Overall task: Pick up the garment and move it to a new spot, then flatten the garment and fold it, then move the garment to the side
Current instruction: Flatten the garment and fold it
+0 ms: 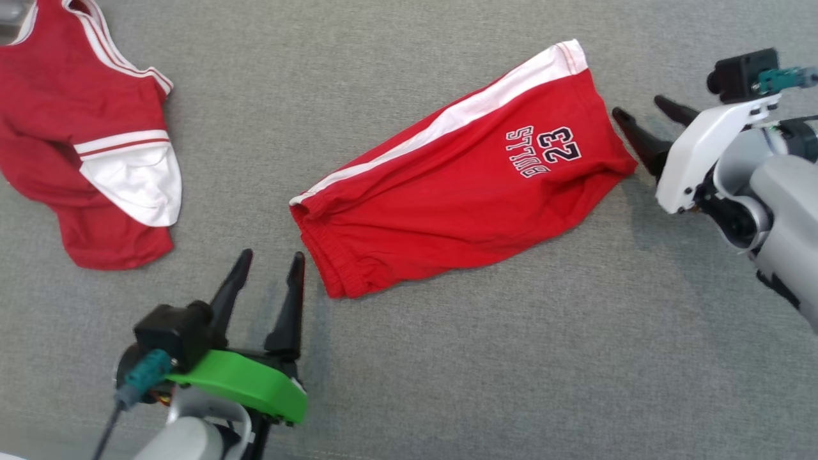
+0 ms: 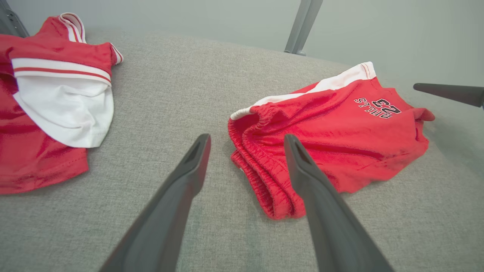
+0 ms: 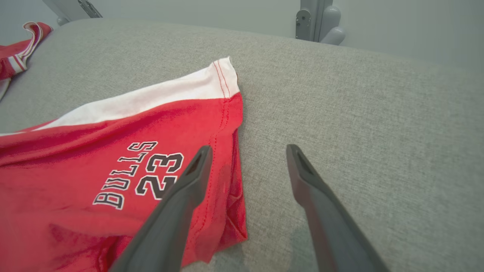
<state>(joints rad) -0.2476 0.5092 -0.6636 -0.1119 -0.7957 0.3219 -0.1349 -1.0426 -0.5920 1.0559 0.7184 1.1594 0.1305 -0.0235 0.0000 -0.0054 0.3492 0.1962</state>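
Left hand (image 1: 272,255) stood open, empty, just beside waistband. Shorts (image 1: 447,191) lay mid-desk (image 1: 447,370), seemingly folded in half: soft red knit, white side stripe, gathered elastic waistband, printed number. Right hand (image 1: 638,106) open, empty, at hem end. Advice for move aside: pinch all layers at both ends, lift level. Jersey (image 1: 77,128) lay crumpled far left.

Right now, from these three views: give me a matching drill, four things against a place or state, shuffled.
1. shorts
2. jersey
3. left gripper
4. right gripper

A. jaws open, beside the leg hem
B. crumpled, head view's upper left
C. jaws open, beside the waistband
D. printed BULLS 23, lying between the grippers

Pairs: 1-D, 2-B, 3-C, 4-A
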